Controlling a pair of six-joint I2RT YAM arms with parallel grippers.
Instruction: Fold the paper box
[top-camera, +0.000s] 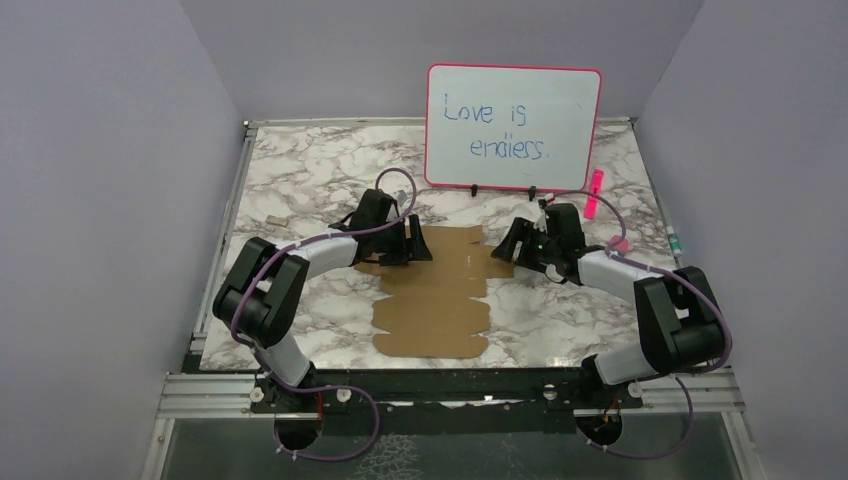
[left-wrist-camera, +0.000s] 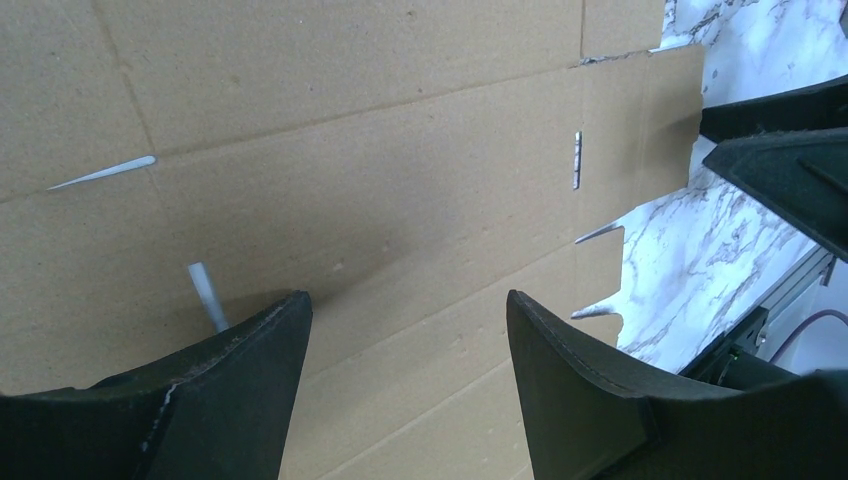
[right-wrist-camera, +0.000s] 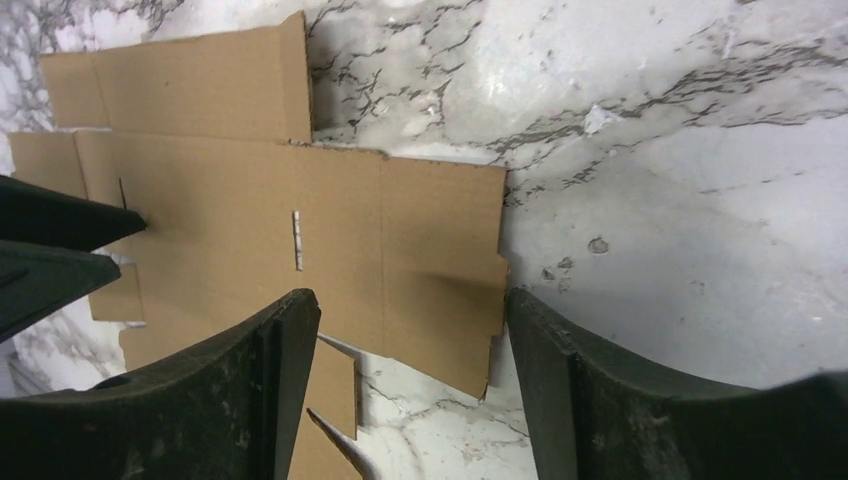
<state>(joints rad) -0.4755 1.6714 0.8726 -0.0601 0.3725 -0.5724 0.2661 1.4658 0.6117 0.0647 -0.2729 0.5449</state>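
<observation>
The paper box (top-camera: 432, 295) lay flat on the surface (top-camera: 300, 170), the left pincer (top-camera: 398, 246) spread wide over its middle panel and the right pincer over one of its far side flaps, so folding seemingly had yet to begin, and the next move called for nipping and raising those flaps.

Paper box (top-camera: 432, 300) before whiteboard (top-camera: 513, 125) (on table (top-camera: 300, 170))

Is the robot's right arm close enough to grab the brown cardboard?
Probably yes. The right gripper hangs open over an edge flap of the paper box, and nothing sits between them.
</observation>
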